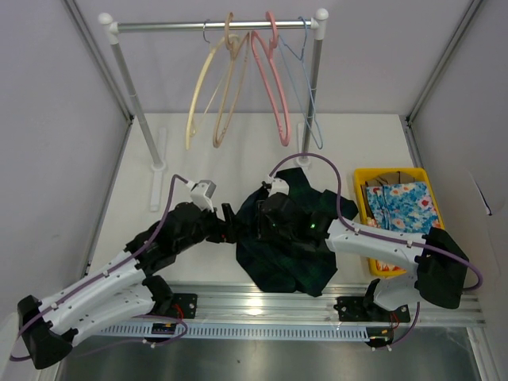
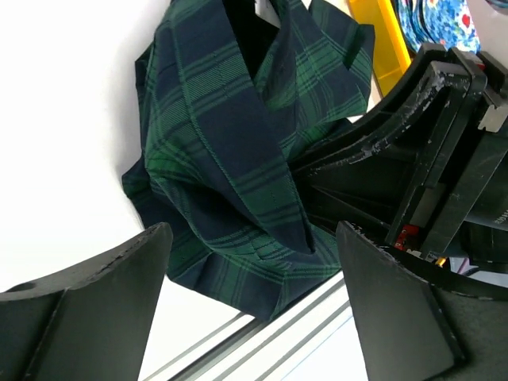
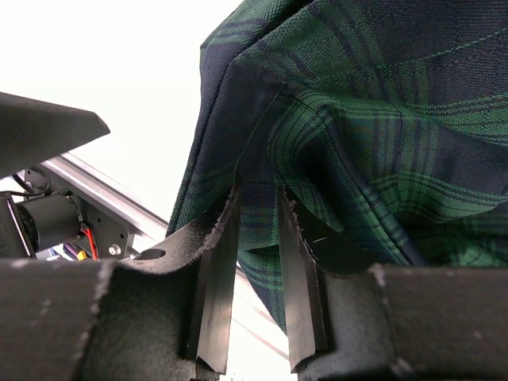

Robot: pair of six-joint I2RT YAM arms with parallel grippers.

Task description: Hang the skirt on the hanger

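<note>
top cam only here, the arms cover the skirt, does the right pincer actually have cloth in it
Observer: Yes. In the right wrist view the right pincer is closed on a fold of the skirt, with plaid cloth pinched between its fingers.
Operator: and the left one, holding anything
Observer: No. The left wrist view shows the left pincer open wide and gripping nothing, the skirt lying ahead of it.
Operator: is the cloth flat there
Observer: No, it is bunched in overlapping folds.
</note>
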